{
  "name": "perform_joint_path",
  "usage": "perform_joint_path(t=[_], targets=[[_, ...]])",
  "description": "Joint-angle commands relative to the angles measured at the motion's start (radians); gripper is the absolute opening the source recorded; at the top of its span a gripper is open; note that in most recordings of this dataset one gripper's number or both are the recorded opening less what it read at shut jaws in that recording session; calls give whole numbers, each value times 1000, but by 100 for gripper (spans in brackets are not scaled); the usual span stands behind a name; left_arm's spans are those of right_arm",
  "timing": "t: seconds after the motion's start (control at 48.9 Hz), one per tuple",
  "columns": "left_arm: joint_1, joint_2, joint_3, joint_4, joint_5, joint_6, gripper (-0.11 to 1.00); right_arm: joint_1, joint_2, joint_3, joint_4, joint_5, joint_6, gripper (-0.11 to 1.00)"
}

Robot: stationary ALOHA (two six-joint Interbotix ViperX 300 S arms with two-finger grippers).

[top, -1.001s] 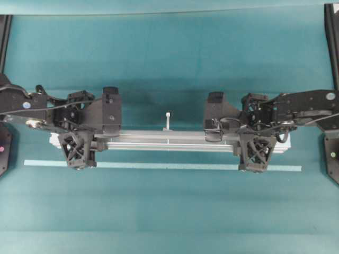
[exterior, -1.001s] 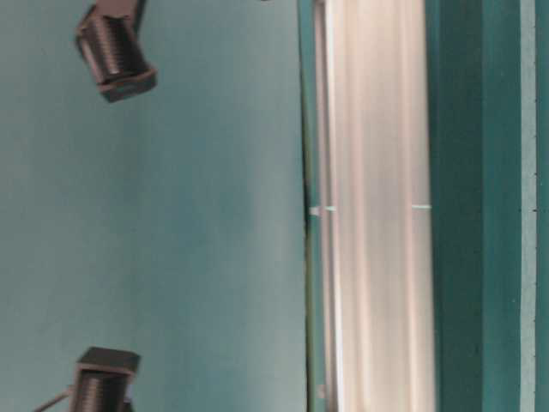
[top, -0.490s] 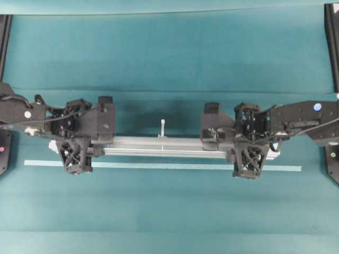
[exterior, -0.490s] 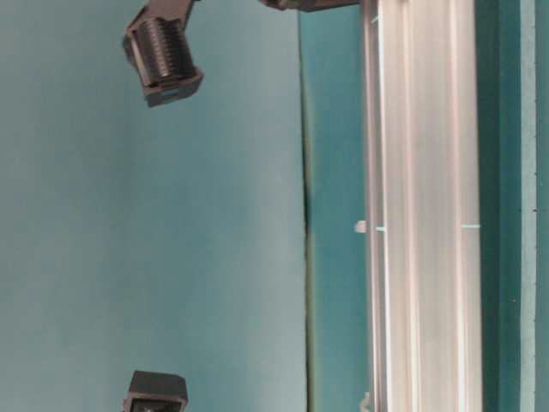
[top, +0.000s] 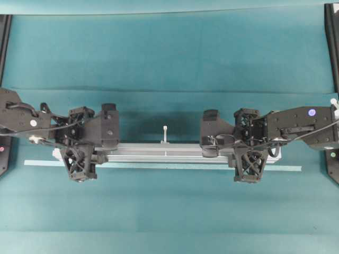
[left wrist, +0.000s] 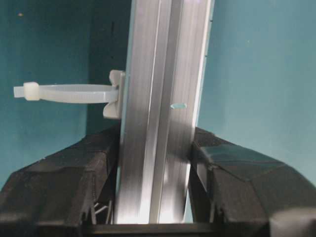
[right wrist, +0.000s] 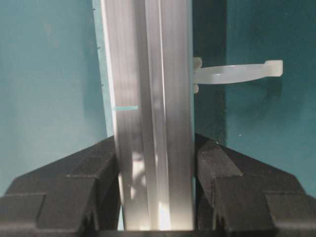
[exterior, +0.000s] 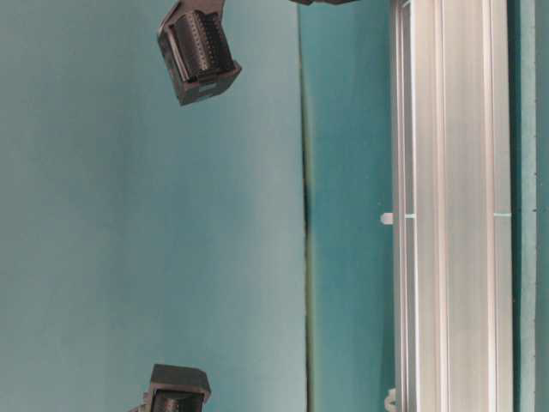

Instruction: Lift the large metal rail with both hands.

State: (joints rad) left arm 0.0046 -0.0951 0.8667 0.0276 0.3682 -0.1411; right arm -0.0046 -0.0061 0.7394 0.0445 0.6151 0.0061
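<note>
The large metal rail [top: 164, 153], a long grooved silver bar, runs left to right across the teal table. A white upright tab [top: 166, 133] stands at its far edge. My left gripper [top: 79, 155] is shut on the rail near its left end. The right gripper [top: 248, 155] is shut on it near the right end. In the left wrist view the rail [left wrist: 163, 74] fills the gap between the black fingers [left wrist: 74, 173] of that gripper [left wrist: 155, 148]. The right wrist view shows the same grip [right wrist: 155, 148] on the rail [right wrist: 148, 74]. Whether the rail touches the table I cannot tell.
A thin pale tape strip [top: 37, 162] lies on the table along the rail's near side, partly covered by it. Black arm stands rise at the left edge [top: 4, 32] and right edge [top: 332, 42]. Boxy black wrist parts [exterior: 199, 56] show in the table-level view.
The rail, held at both ends, has come down toward the table and nearer the tape strip. Both arms moved with it and both grips stayed shut.
</note>
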Motion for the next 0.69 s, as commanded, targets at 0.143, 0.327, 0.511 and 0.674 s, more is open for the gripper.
perform_joint_path(t=[0.143,0.327,0.511,0.674], targets=[[3,2,-15,-5,-38,-17,36,12,2,0,6,2,2,39],[2,6,-20,-2,-46,-18,35,20,3,6,8,-3,5,39],[2,6,-12,-5,-43,-17,36,20,8,15,8,-32,5,39],[2,6,-12,-2,-40,-17,36,20,17,15,8,-46,3,39]])
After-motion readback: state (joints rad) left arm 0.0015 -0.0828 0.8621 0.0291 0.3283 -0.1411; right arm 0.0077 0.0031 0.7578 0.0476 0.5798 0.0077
